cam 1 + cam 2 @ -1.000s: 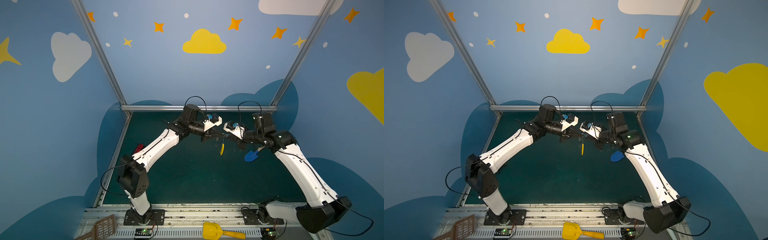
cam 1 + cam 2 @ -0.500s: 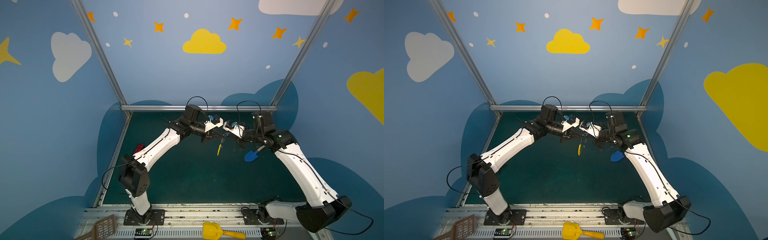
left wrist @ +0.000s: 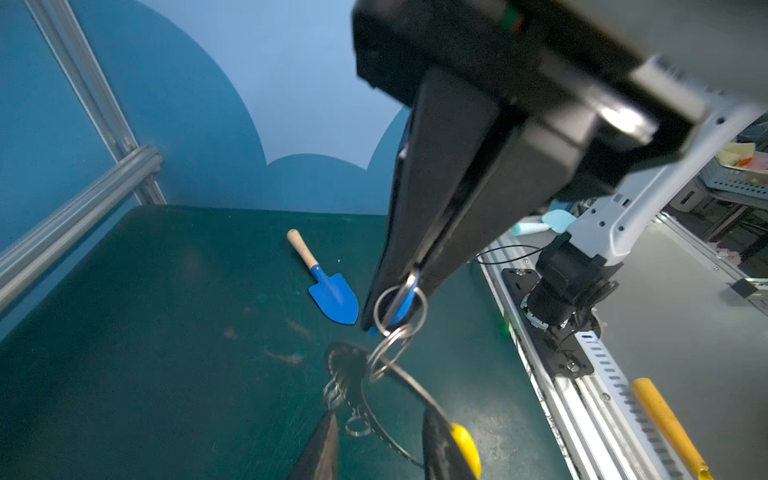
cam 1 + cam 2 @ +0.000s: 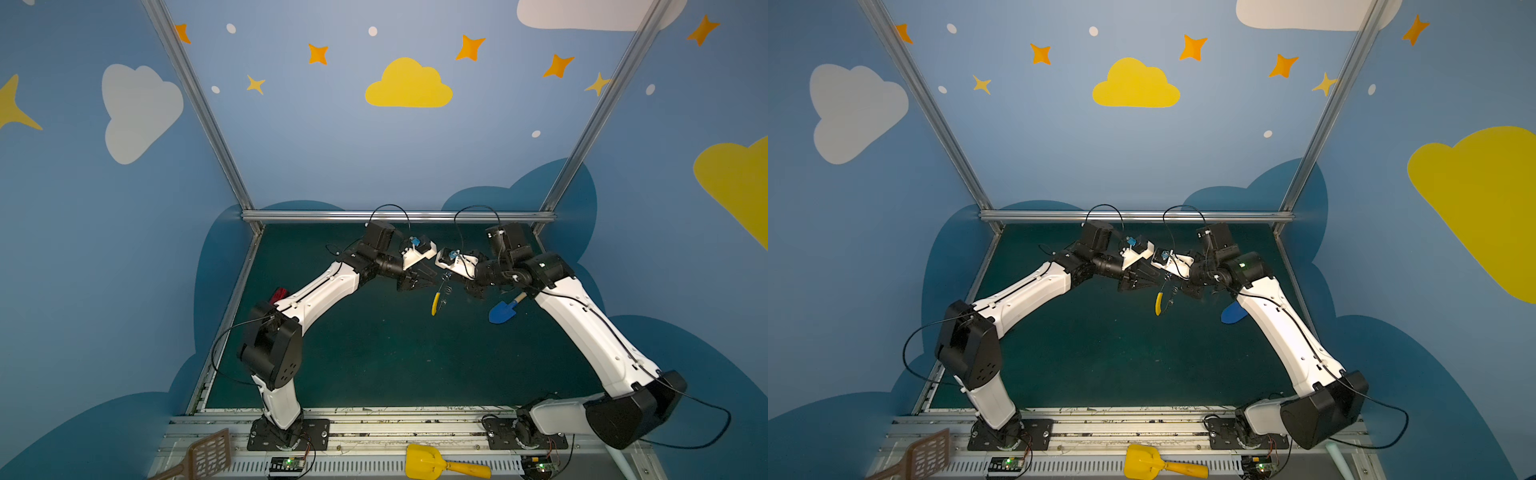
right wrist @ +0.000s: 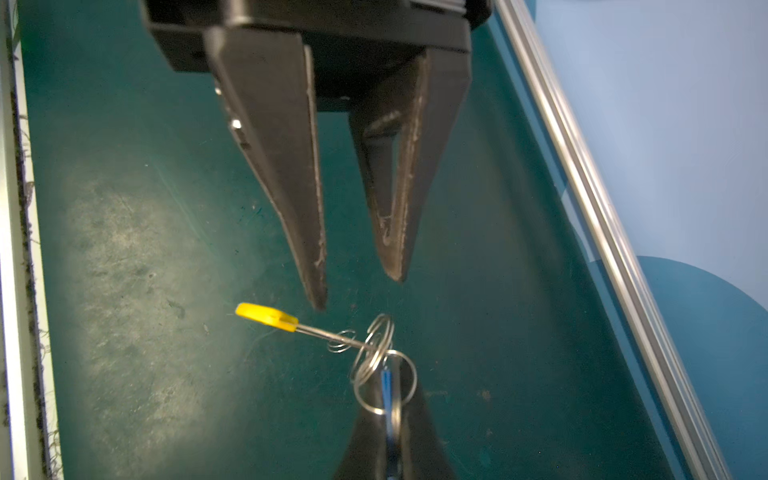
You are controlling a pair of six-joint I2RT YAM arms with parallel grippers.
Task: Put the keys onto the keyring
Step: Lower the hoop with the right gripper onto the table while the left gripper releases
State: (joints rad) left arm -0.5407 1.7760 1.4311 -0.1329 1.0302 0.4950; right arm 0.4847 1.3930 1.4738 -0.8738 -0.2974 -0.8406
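R gripper (image 3: 405,291) is clamped tight on the blue tag of the keys (image 5: 386,384), up in the air over the far-centre mat (image 4: 374,353). The keyring (image 4: 435,302) dangles under it from the keys' small rings, yellow sleeve at the low end, and seems off the mat. L gripper (image 5: 356,293) has its jaws parted w/ nothing in them. In the left wrist view its tips sit either side of the hoop; can't tell if they touch it.

Risks: if L backs out skewed, a tip prob. hooks the hoop and yanks the tag out of R's pinch, so the whole lot drops. The hoop hangs free, so a quick R move means swing, maybe slip. The small ring looks threaded round the hoop wire, but not 100% sure.

Room: far rail (image 4: 395,216) is close behind both wrists, so little space that way. Blue shovel (image 4: 503,311) lies to the right, by R arm. Near and left mat is open, prob. L's best exit.
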